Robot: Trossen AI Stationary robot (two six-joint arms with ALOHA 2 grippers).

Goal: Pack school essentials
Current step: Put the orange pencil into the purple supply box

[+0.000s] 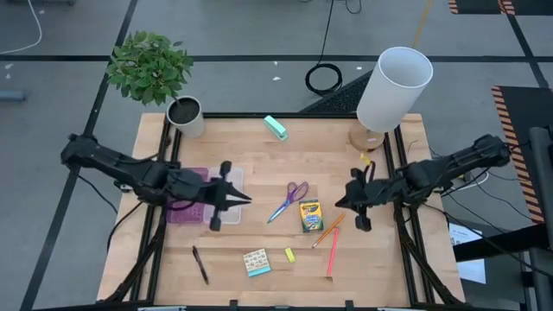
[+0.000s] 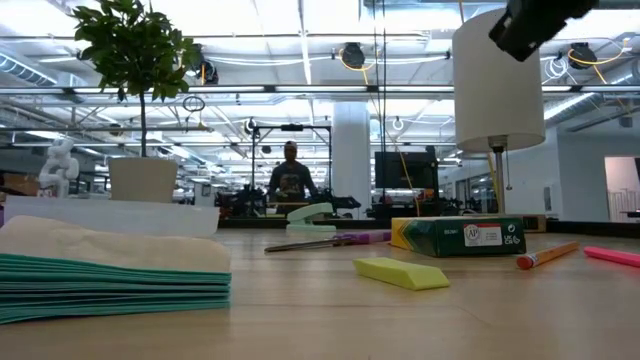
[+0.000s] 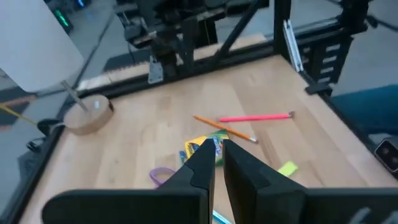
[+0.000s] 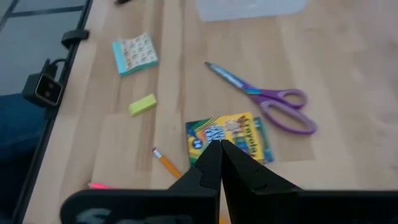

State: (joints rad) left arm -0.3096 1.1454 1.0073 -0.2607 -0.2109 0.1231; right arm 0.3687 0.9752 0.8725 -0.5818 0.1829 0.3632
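High view puts the crayon box [image 1: 310, 216] at the middle of the wooden table [image 1: 259, 155], so I place everything from it. My left gripper [image 1: 239, 198] hangs on one side of the box, over the edge of the purple-and-clear flat case [image 1: 192, 200], and my right gripper [image 1: 343, 201] hangs on the other side, just beside the box's far corner. Both point inward at the box, and neither touches anything.

My left fingers [image 3: 202, 165] are pressed nearly together with only a thin slit between them, holding nothing; the box shows just past their tips in my left wrist camera. My right fingers [image 4: 211, 163] are pinched closed and empty too, with the box lying directly beyond their tips.

The purple-handled scissors [image 1: 289, 199] lie just beside the box, on the left gripper's side, blades angled away from it. The orange pencil [image 1: 327, 231] and pink pencil [image 1: 333, 251] lie close on the box's other side. The tiny yellow piece [image 1: 290, 255] and the patterned square pad [image 1: 257, 263] sit nearer the table's front edge than the box (the pad farther out). The black pen [image 1: 200, 263] lies well apart from the box, beyond the pad. The teal block [image 1: 276, 128] rests well apart, toward the lamp [image 1: 390, 91] and the potted plant [image 1: 154, 71].
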